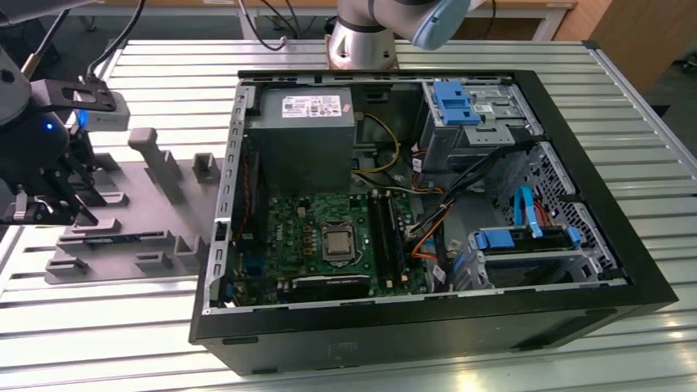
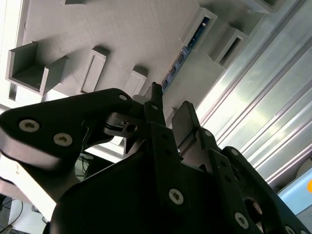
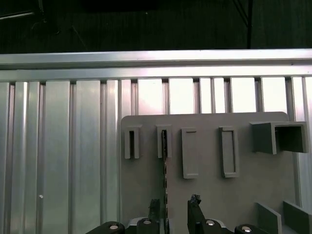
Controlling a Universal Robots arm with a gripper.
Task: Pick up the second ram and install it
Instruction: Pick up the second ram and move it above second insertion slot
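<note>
1. second ram (image 3: pixel 165 180) – stands on its long edge in a narrow slotted holder of the grey fixture tray (image 3: pixel 146 185). In the second wrist view its blue edge with dark chips (image 2: pixel 187 48) shows along the slot.
2. gripper (image 3: pixel 174 208) – released, jaws apart and straddling the ram. One fingertip (image 3: pixel 155 208) is just beside the board. The other stands off, with bare tray between.
3. Edges and room – the tray lies on the slatted metal table (image 1: pixel 436 57) at the exterior view's left, just beside the computer case (image 1: pixel 436 335). Bare slats run past the tray's far edge in the first wrist view.
4. Writing – one white label on the power supply (image 1: pixel 313 106), print too small to read.
5. Counts – four upright holders in a row on the tray: two narrow, two wider. The ram is in one of the narrow ones. One case, lid off, with one green motherboard (image 1: pixel 316 237) and two light-blue brackets (image 1: pixel 452 102).
</note>
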